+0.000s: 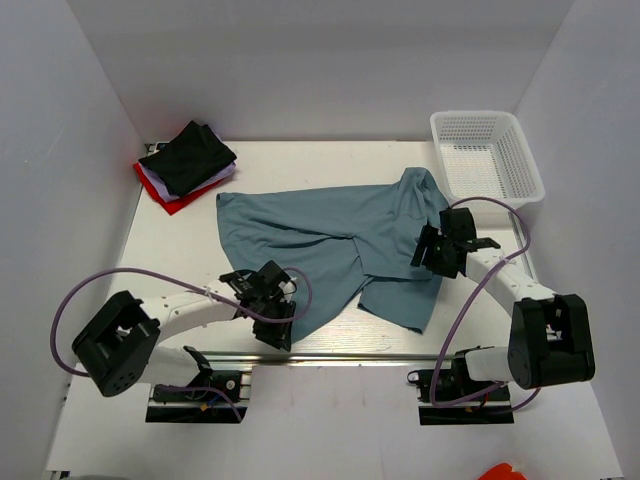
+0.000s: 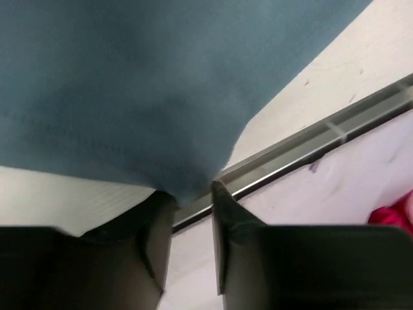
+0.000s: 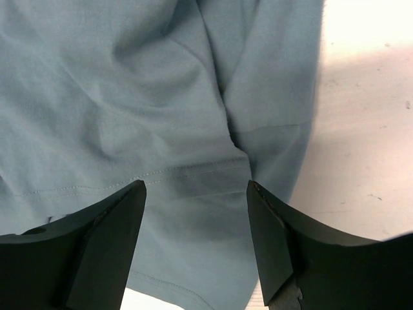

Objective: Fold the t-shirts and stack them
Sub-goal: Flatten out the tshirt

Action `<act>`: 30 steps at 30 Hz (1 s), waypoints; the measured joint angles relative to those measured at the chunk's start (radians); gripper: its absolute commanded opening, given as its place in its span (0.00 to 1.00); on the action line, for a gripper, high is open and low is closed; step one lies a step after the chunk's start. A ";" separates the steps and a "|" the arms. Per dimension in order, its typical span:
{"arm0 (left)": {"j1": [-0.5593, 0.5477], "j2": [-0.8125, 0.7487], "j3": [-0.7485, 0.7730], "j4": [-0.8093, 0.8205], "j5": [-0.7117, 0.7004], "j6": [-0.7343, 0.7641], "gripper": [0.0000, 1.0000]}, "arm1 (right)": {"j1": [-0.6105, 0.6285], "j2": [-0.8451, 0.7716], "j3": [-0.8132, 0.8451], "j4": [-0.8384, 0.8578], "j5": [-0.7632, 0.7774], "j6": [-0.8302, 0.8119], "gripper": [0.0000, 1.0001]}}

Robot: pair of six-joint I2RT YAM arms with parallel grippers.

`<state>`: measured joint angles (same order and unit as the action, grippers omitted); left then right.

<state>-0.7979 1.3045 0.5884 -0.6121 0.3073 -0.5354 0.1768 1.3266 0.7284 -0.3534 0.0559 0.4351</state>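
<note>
Top external is showing the blue shirt (image 1: 320, 225) lying rumpled on the surface (image 1: 170, 240), well apart from the stack (image 1: 190, 160) at the far-left corner. Left wrist: the left tool (image 2: 192, 190), narrowly spread, is straddling the shirt's near corner, likely to pinch it. Right wrist: the right tool (image 3: 195, 185), widely spread, is poising over a stitched hem for a matching hold.

White mesh basket (image 1: 487, 160) sits at the table's (image 1: 300, 165) far-right corner.

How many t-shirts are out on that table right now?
4. A blue-teal shirt lies spread in the middle. A black shirt sits at the far-left corner atop a light purple shirt and a red shirt. More may be hidden under them.
</note>
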 measured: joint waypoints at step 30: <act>-0.019 -0.119 0.179 -0.143 -0.493 -0.107 0.00 | 0.001 -0.006 -0.019 0.081 -0.019 0.034 0.00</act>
<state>-0.8165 1.1858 0.7677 -0.7551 -0.1860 -0.6426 0.1780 1.3209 0.7090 -0.2726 0.0368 0.4686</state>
